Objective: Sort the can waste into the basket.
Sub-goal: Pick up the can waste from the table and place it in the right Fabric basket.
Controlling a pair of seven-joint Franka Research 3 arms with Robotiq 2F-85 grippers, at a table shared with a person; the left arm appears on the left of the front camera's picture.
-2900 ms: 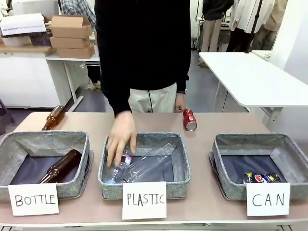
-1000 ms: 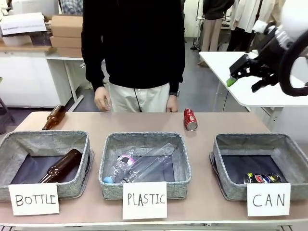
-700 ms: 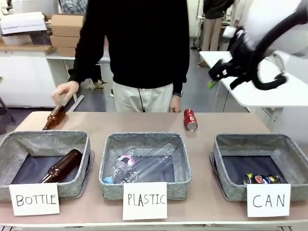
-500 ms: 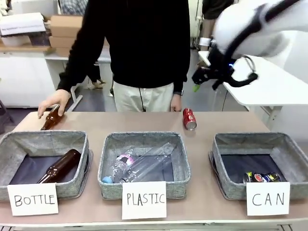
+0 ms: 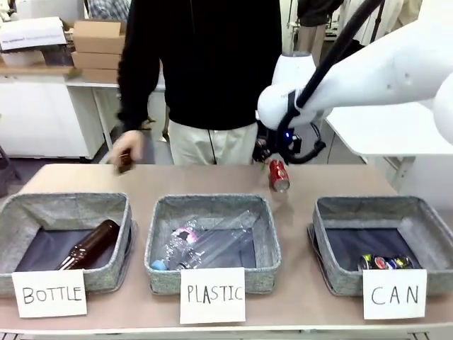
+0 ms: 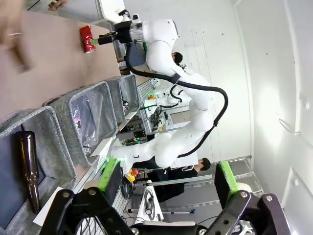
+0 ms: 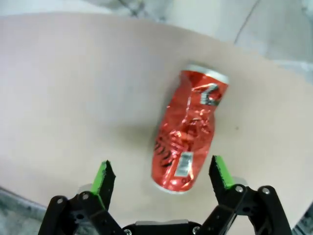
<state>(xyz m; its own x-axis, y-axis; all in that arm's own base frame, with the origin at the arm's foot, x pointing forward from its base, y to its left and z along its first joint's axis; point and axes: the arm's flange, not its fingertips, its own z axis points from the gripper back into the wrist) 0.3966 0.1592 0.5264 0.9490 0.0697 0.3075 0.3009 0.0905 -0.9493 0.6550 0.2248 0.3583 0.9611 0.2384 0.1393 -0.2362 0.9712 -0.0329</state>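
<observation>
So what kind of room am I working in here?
Most likely a robotics lab or workshop: a sorting table with three labelled baskets, stacked cardboard boxes on a white bench behind, and another white robot arm at a station further back.

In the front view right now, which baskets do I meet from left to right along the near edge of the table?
BOTTLE basket → PLASTIC basket → CAN basket.

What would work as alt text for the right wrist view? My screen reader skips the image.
A dented red can lies on its side on the tan table, seen from just above. The right gripper hangs over it with jaws open, green-padded fingertips either side of the can's near end, not yet touching it.
</observation>
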